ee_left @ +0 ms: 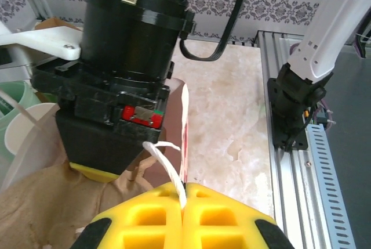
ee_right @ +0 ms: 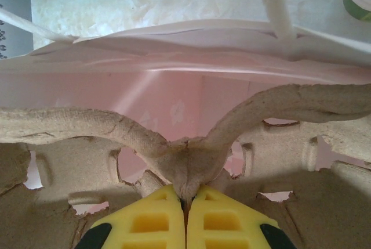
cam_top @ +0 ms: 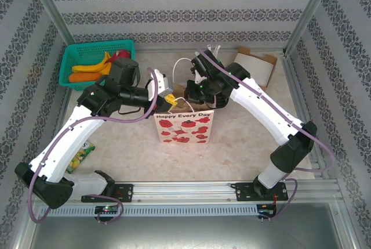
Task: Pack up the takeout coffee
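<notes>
Top external view: the left arm is stretched from its base at the near left up and rightward across the table, and the left gripper is set at the top edge of the paper bag, which stands upright mid-table. The right arm is bent in from the near right, with the right gripper pointed down over the bag's mouth. In the left wrist view, the yellow fingers are pressed together on the bag's white cord handle. In the right wrist view, the fingers are clamped on the central ridge of a pulp cup carrier (pink bag lining is glimpsed through its cut-outs). Where the takeout coffee sits cannot be told.
</notes>
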